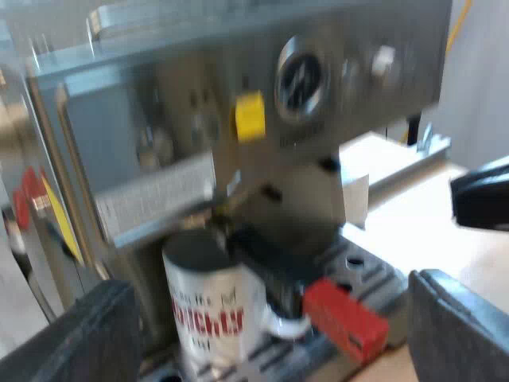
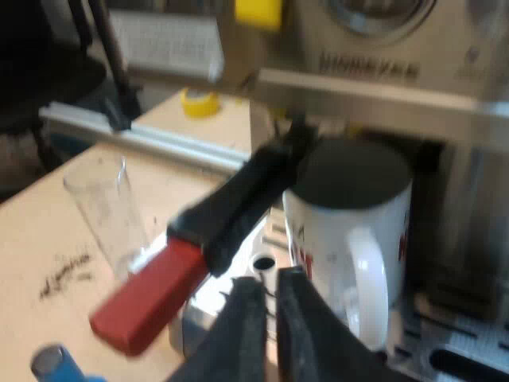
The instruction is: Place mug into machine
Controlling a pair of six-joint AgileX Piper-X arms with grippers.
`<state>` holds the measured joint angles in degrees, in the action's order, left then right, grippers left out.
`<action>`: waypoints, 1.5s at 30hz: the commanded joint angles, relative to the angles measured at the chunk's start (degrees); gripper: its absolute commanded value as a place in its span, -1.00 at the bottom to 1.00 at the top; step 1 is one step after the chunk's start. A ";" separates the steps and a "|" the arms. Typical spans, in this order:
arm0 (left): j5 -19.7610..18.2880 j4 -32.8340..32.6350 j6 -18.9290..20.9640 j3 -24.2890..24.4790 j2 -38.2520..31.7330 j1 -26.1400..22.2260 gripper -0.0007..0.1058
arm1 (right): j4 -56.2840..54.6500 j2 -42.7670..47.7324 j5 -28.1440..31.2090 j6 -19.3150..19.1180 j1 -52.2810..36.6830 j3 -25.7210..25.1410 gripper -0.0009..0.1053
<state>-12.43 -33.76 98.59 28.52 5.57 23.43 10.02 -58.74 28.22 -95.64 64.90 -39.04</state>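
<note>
Even bright indoor light, soft glare on the steel front of the machine (image 1: 159, 103), deep shade beneath it around the mug (image 2: 334, 231), pale wash across the table (image 2: 48, 239), faint glints on the glass (image 2: 103, 203)

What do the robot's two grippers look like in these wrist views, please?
The left gripper has two broad, matte black fingers with blunt ends. The right gripper has two black fingers that look slimmer, tapering to narrow tips. No markings show on either.
</note>
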 commanded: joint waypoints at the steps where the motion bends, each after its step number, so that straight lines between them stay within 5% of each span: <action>1: 0.25 0.24 -0.02 1.75 -0.30 0.17 0.35 | 0.14 0.29 0.29 -0.21 0.14 -1.74 -0.98; 9: 0.25 0.24 -0.02 3.94 -0.30 0.17 0.35 | 0.05 -2.35 8.87 -0.21 2.77 -7.43 -0.98; 18: 0.25 -2.46 -0.02 5.43 -0.30 0.17 0.35 | 0.05 -7.38 9.61 -0.10 2.77 -11.50 -0.98; 19: 0.25 -2.68 -0.02 5.43 -0.30 0.17 0.35 | 0.05 -11.81 12.48 -0.10 2.77 -15.42 -0.98; 27: -0.08 -2.78 -0.02 5.43 -0.30 0.17 0.35 | 0.05 -19.46 13.11 -0.38 2.60 -22.19 -0.98; 36: -0.25 -2.78 -0.02 5.43 -0.30 0.17 0.35 | 0.17 -23.74 16.94 -2.83 0.70 -25.37 -0.98; 45: -0.25 -4.14 -0.02 5.43 -0.30 0.17 0.35 | 0.49 -25.98 12.68 -2.62 -4.02 -25.99 -0.98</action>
<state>-12.73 -37.64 98.59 33.53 5.48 23.43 10.05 -84.40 41.62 -97.85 61.92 -64.31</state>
